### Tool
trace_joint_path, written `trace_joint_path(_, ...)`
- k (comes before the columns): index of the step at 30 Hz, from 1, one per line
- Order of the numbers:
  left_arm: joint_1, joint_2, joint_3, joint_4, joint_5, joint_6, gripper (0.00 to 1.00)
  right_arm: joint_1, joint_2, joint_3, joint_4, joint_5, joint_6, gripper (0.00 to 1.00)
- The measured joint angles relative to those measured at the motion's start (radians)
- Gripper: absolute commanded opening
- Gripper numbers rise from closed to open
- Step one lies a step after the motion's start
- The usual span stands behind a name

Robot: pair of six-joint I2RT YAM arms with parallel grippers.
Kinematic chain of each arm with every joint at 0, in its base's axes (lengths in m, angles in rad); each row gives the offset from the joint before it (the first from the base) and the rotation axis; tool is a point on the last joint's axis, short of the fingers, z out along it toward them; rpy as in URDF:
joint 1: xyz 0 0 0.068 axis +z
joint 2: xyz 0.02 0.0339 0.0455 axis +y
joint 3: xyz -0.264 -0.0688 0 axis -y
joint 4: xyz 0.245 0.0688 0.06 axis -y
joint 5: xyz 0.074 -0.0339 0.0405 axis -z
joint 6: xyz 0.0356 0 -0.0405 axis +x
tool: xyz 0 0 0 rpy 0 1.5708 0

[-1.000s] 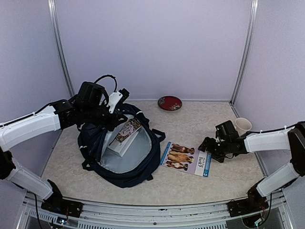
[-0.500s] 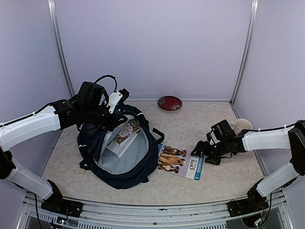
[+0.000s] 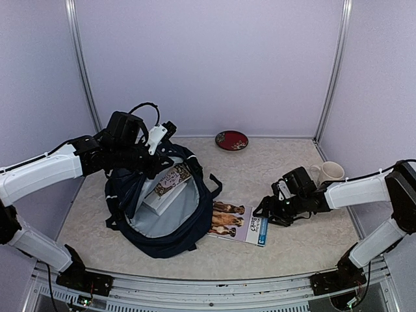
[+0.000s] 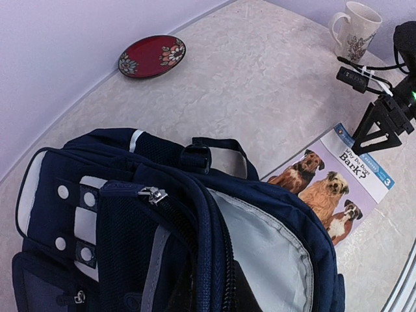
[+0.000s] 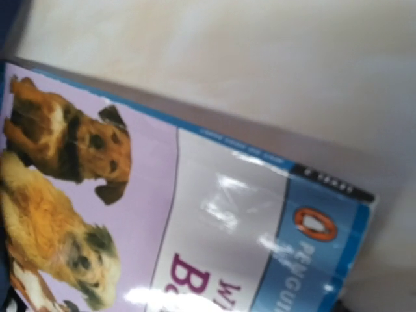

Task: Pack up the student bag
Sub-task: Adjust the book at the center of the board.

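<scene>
The navy student bag [image 3: 127, 195] lies open on the table, its grey lining showing and a white book [image 3: 170, 182] inside. My left gripper [image 3: 161, 144] is shut on the bag's upper rim and holds the mouth up. In the left wrist view the bag [image 4: 117, 214] fills the lower frame and hides the fingers. A thin dog picture book [image 3: 235, 221] lies flat with its left end against the bag. My right gripper [image 3: 267, 212] sits low at its right edge, jaws apart in the left wrist view [image 4: 380, 135]. The right wrist view shows the book cover [image 5: 195, 214] and bare table.
A red patterned plate [image 3: 232, 140] rests by the back wall. A white mug [image 3: 329, 171] stands at the right, just behind my right arm. Pale lavender walls with metal posts close in the marbled table [image 3: 273, 162] on three sides.
My right gripper has moved left along the table, and the dog book has slid left with it until it meets the bag. The bag shifted slightly. The left arm has not moved.
</scene>
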Motion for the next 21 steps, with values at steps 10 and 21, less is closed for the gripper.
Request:
trace_joint_path(10, 0.005, 0.007, 0.0, -0.023, -0.002, 0.012, 0.0, 0.095, 0.042, 0.009, 0.293, -0.09, 0.106, 0.68)
trace_joint_path(21, 0.005, 0.007, 0.0, -0.024, -0.003, 0.012, 0.0, 0.156, -0.039, 0.003, 0.455, 0.022, 0.171, 0.75)
